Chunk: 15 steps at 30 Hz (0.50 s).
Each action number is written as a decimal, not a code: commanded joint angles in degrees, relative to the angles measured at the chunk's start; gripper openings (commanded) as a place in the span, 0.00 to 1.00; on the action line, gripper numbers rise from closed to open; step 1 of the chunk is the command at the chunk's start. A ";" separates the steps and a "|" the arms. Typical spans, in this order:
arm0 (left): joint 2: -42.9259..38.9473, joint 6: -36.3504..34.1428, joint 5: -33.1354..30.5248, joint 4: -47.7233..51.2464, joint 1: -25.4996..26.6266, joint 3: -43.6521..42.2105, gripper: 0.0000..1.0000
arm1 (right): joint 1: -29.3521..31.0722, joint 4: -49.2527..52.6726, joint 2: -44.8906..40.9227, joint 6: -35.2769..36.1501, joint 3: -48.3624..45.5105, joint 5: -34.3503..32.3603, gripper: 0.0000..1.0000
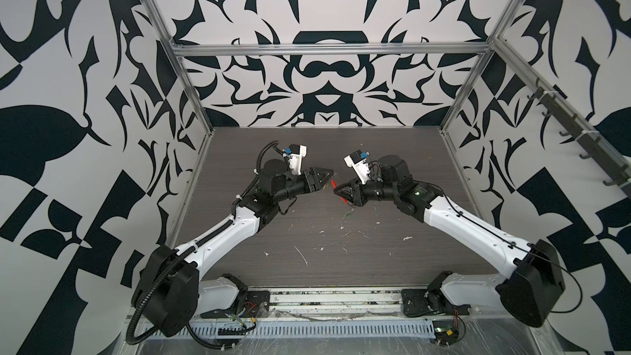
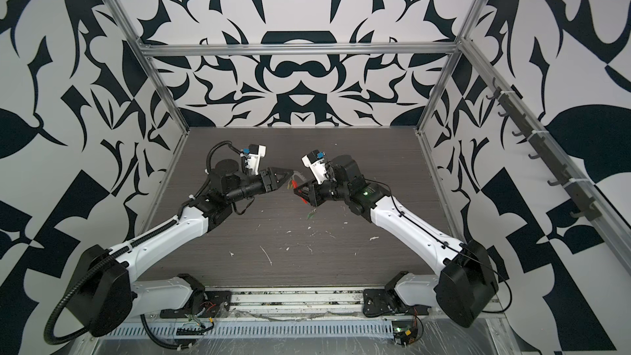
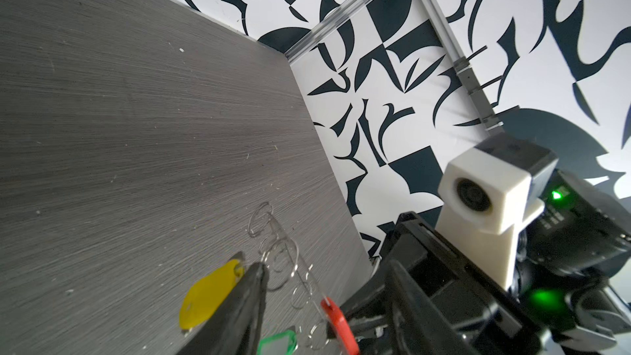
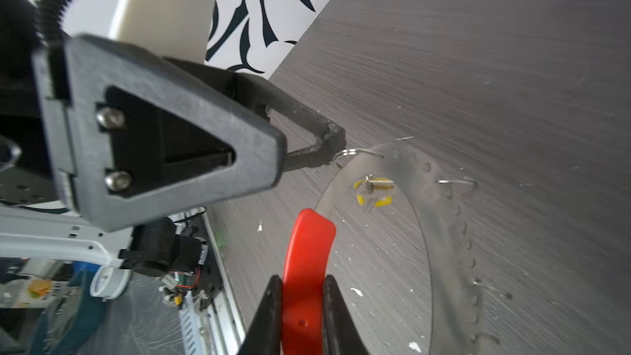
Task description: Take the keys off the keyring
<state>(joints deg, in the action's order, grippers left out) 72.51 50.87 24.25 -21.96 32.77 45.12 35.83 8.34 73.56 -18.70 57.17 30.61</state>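
My right gripper (image 4: 302, 288) is clamped tight on the red plastic sleeve of the large thin grey hoop keyring (image 4: 450, 233), held over the middle of the dark woodgrain table (image 1: 375, 261). At the hoop's 9 o'clock, my left gripper (image 1: 330, 175) touches a small silver split ring (image 4: 345, 153); its fingers are about half open. The yellow-tagged silver key (image 4: 374, 187) shows through the hoop.

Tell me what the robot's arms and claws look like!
The left arm and right arm are white with black joints. A ribbed black hose follows the left, a thin black wire the right. The left gripper and right gripper are black, triangular.
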 commanded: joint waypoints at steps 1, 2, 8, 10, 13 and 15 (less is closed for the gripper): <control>0.04 3.42 -0.80 -0.30 0.12 -0.45 0.55 | 1.31 -0.68 -1.19 2.89 3.04 -6.22 0.06; -0.64 2.95 -2.40 2.12 0.10 -0.22 0.55 | 1.71 -0.85 -1.44 3.03 3.04 -7.49 0.06; -3.10 2.98 -4.29 3.66 0.18 -0.90 0.58 | 2.90 -2.22 -2.12 2.64 2.73 -12.76 0.06; -2.53 3.30 -3.95 2.96 0.51 -0.82 0.55 | 3.10 -2.79 -1.95 2.38 2.79 -13.29 0.06; -1.14 4.06 -3.14 1.00 0.67 -1.00 0.53 | 3.51 -3.13 -1.45 2.16 3.13 -13.76 0.06; -0.27 4.87 -2.31 -0.81 0.62 -1.17 0.52 | 3.84 -3.43 -1.29 1.93 3.21 -14.03 0.06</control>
<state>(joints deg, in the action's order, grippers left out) 71.18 54.26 20.86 -19.46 33.19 44.93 39.03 8.38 73.54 -17.15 57.49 18.39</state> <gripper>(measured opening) 0.524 0.200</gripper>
